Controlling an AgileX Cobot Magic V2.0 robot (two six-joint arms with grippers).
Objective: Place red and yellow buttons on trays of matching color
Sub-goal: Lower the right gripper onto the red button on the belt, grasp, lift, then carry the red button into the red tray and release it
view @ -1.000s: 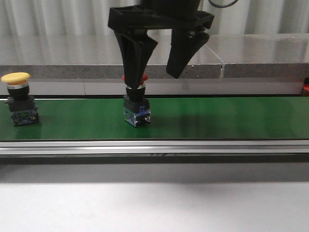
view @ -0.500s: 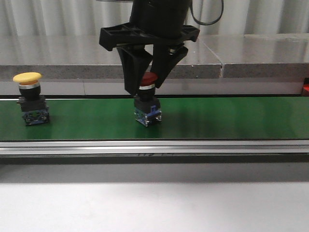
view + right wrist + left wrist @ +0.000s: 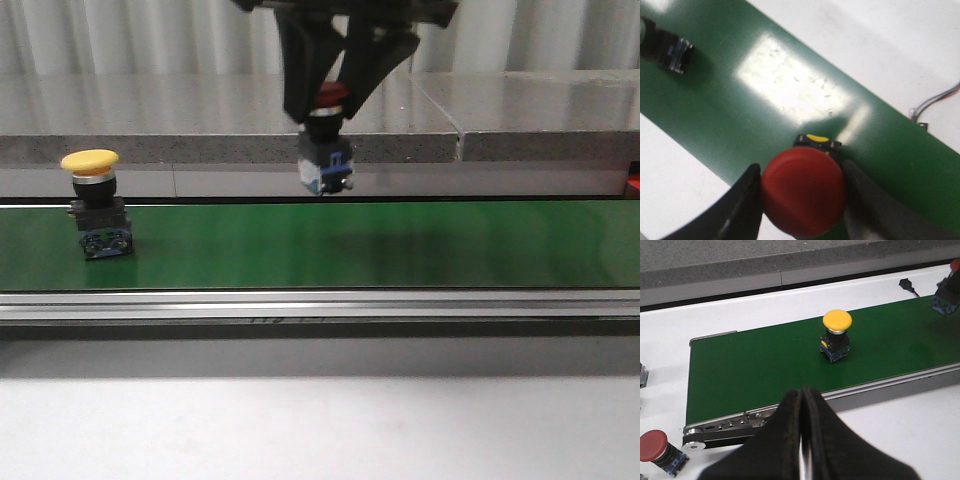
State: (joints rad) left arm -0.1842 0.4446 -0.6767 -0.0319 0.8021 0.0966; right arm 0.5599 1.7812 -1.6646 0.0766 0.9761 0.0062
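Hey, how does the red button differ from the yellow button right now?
The red button has a red cap; the yellow button has a yellow one. The red button hangs clear above the green belt, while the yellow button stands on it. The right gripper is clamped on the red button's cap; nothing touches the yellow button. Both share the same mushroom-cap shape on a black body with a bluish base.

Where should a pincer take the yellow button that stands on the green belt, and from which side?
Grip the yellow button at the dark neck just under its cap, coming straight down from above. It stands upright on the green belt, and the mushroom cap overhangs the neck, so closed fingers would likely catch beneath it.
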